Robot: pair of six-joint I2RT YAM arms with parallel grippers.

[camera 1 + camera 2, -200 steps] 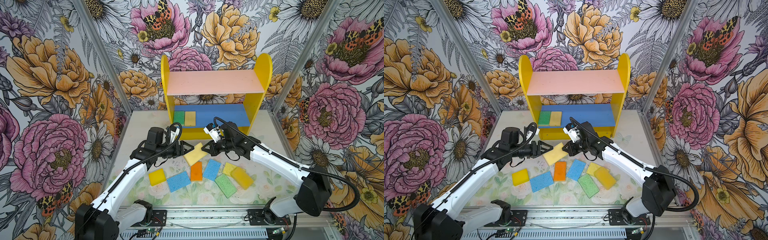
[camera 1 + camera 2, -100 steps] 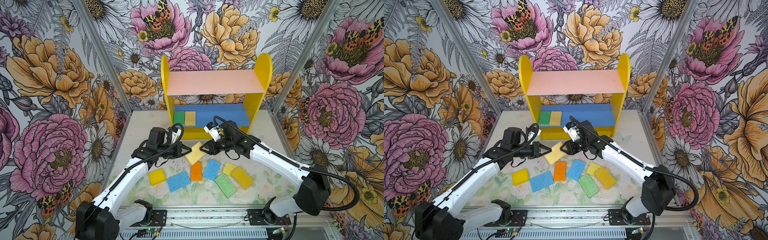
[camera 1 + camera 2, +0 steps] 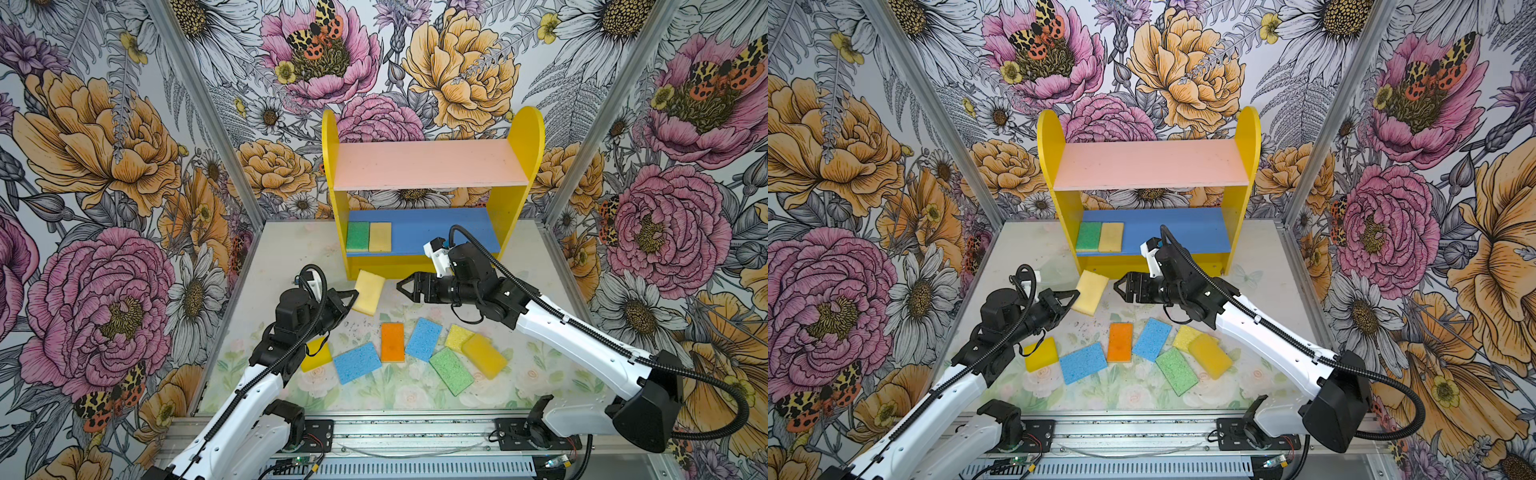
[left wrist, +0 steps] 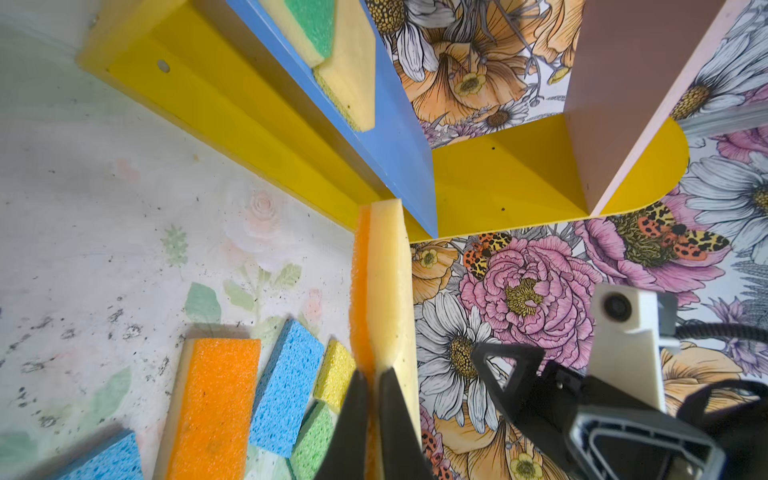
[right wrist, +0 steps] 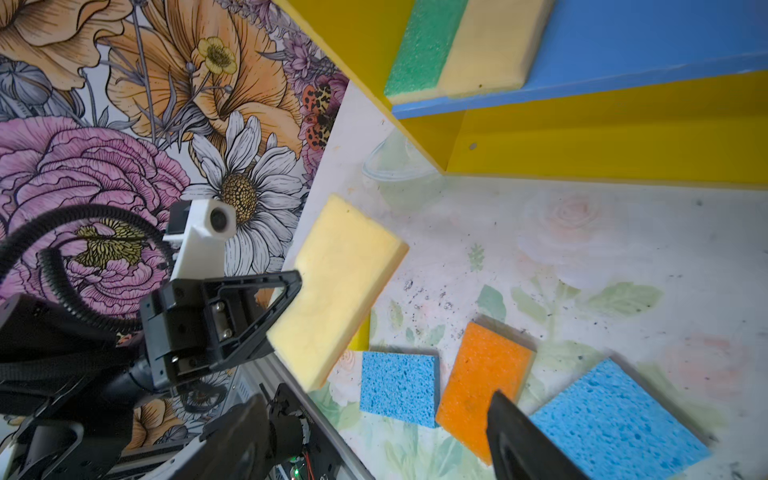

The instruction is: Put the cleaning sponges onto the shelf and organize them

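The pale sponge hangs tilted at centre frame in both top views, above the counter and just in front of the shelf. The left jaws are pinched tight on its lower left corner. The right jaws stand wide and empty, facing it from the right across a clear gap. A green sponge and a tan sponge lie side by side at the left end of the blue board. Seven loose sponges are scattered across the lower middle.

The step in hand looks like carrying this one to the shelf. The next move likely calls for the right jaws to take hold of it as the left jaws let go.

In the left wrist view the pale sponge shows edge-on at centre, with an orange layer on one face. It is nipped between the narrow jaws at the bottom.

In the right wrist view it sits mid-frame in the other arm's jaws. This arm's own jaws, at the bottom edge, are far apart and hold nothing.
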